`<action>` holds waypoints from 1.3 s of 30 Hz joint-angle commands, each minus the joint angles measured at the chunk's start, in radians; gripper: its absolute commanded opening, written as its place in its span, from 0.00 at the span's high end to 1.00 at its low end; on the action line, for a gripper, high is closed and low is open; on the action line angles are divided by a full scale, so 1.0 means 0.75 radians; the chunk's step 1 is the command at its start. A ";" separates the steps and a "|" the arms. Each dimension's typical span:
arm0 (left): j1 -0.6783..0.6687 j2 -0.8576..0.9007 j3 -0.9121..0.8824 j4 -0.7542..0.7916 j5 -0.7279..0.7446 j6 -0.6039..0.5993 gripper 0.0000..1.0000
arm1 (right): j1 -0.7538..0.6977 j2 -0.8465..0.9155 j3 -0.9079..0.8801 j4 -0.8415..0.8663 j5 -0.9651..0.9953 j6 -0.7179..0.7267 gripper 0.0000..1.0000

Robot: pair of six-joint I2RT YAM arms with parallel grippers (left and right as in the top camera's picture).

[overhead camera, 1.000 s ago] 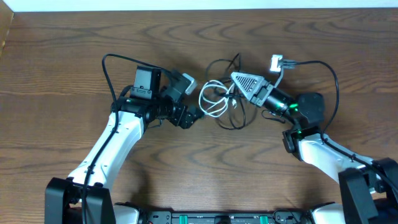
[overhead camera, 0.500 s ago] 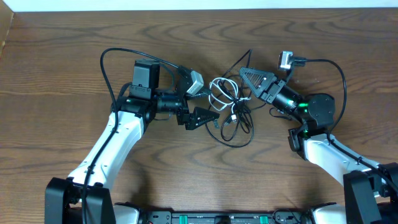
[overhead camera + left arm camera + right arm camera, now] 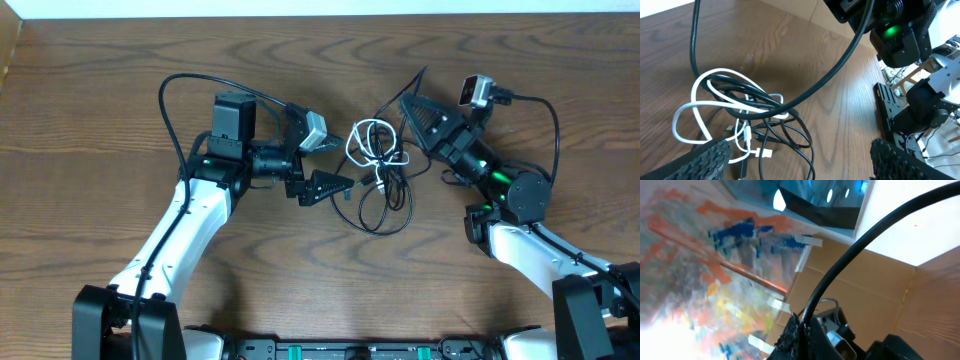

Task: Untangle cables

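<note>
Bright even light from overhead, faint shadows under cables [image 3: 752, 102] on table [image 3: 100, 120], right wrist view blurred, glare at lower left.

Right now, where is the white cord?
Overhead view: the white cord lies looped just right of centre, tangled with the black cord, between the open left gripper and the shut right gripper.

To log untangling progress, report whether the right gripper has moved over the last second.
Yes. The right gripper has moved right and toward the table's far edge, jaws shut on the black cord.
</note>
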 commanded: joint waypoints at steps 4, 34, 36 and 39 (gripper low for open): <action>0.002 0.011 0.017 0.045 0.038 0.018 0.11 | 0.011 -0.022 0.010 0.045 0.134 0.125 0.99; -0.256 0.011 0.017 0.446 -0.558 0.018 0.02 | 0.152 -0.022 0.012 -0.056 0.244 0.106 0.99; -0.256 0.011 0.017 0.460 -0.559 0.019 0.09 | 0.152 -0.022 0.012 -0.056 0.245 0.105 0.99; -0.256 0.011 0.017 0.488 -0.562 0.019 0.86 | 0.152 -0.022 0.012 -0.056 0.244 0.105 0.99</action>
